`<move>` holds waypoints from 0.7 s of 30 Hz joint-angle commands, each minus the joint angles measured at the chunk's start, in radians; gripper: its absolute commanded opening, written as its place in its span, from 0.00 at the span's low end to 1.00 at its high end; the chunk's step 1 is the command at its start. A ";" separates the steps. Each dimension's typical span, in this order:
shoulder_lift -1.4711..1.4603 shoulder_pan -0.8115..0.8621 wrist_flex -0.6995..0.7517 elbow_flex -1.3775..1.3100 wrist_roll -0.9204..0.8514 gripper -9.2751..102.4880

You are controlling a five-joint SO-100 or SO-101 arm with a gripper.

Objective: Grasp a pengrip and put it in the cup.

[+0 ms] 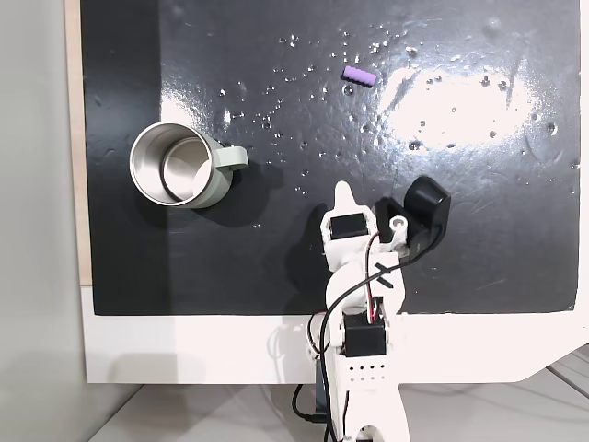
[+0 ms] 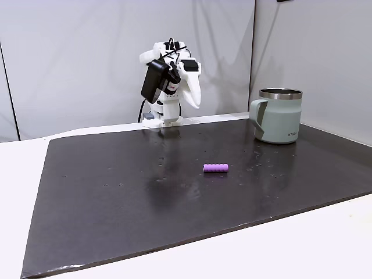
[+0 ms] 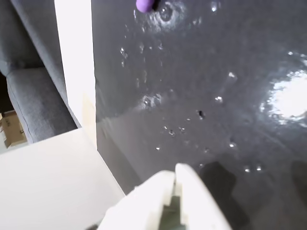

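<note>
The black mat covers most of the white table, glare washing out its upper right in a fixed view. The arm stands folded at the lower centre there; its fingers are closed. The cup sits at the left, steel inside bare; small writing on its side is too faint to read. The pengrip lies alone near the top, cut off by the wrist view's upper edge.

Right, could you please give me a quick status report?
Claw shut, empty, retracted near base. Pengrip lying loose on mat, apart from cup. Nothing between claw and pengrip.
</note>
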 commanded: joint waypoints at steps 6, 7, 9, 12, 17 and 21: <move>-0.442 -0.003 -0.080 -0.379 0.081 0.08; -0.497 0.005 -0.083 -0.414 0.097 0.08; -0.609 0.017 -0.087 -0.485 0.129 0.08; -0.759 0.031 -0.109 -0.572 0.155 0.08; -0.979 0.067 -0.107 -0.721 0.236 0.08; -1.154 0.104 -0.083 -0.845 0.314 0.08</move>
